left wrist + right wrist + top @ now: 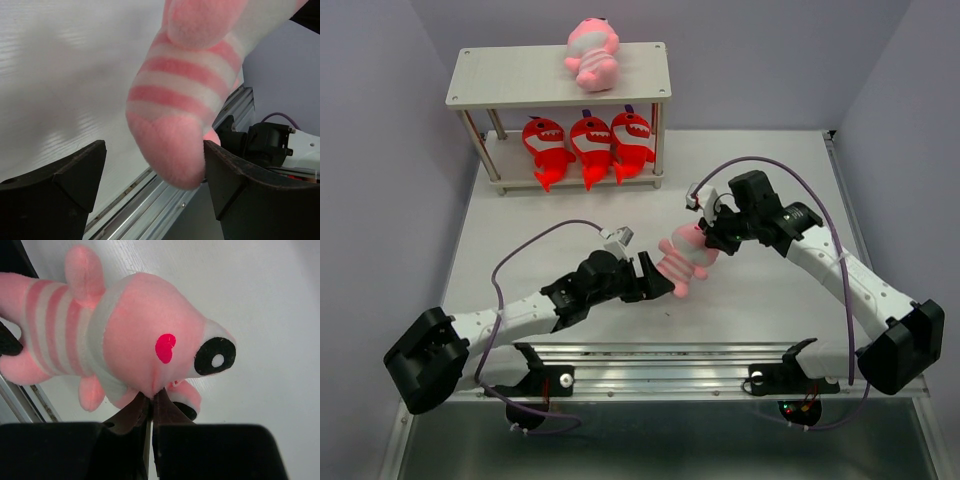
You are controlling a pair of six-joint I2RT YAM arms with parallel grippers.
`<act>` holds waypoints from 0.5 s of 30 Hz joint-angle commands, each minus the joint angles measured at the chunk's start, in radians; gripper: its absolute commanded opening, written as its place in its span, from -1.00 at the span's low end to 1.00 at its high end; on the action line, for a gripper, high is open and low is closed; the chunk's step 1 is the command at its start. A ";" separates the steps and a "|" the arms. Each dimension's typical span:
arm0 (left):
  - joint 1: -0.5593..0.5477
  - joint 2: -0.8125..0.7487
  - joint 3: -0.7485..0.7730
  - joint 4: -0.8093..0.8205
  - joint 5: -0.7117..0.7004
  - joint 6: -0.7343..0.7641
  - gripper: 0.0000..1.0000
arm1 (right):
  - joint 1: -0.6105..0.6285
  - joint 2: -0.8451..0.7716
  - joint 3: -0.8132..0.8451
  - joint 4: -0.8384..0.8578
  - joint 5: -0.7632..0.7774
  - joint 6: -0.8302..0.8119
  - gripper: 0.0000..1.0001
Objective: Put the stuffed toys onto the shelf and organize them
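A pink striped-belly toy (684, 258) hangs above the table at the centre. My right gripper (710, 238) is shut on a pinch of its head (150, 340). My left gripper (655, 275) is open, its jaws either side of the toy's tail end (172, 150); the right finger (240, 185) touches the tail, the left stands apart. The shelf (490, 85) stands at the back left. A second pink toy (592, 55) lies on its top board. Three red sharks (588, 148) sit side by side on the lower board.
Purple cables loop over both arms. A metal rail (670, 358) runs along the table's near edge and shows in the left wrist view (145, 210). Grey walls close in the left, back and right.
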State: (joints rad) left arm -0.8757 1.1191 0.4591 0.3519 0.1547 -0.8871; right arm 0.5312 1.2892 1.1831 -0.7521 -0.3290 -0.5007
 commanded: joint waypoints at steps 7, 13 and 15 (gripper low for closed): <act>-0.042 0.016 0.050 0.162 -0.099 -0.026 0.63 | 0.000 -0.051 -0.025 0.036 -0.074 -0.001 -0.99; -0.042 0.031 0.064 0.185 -0.080 -0.019 -0.16 | 0.000 -0.060 -0.040 0.046 -0.087 0.004 -0.98; -0.042 0.031 0.061 0.191 -0.080 -0.023 -0.35 | 0.000 -0.065 -0.043 0.048 -0.085 0.005 -0.97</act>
State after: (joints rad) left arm -0.9146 1.1603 0.4778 0.4648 0.0887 -0.9150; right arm 0.5312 1.2579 1.1431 -0.7483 -0.3824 -0.5007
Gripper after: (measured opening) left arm 0.396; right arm 0.040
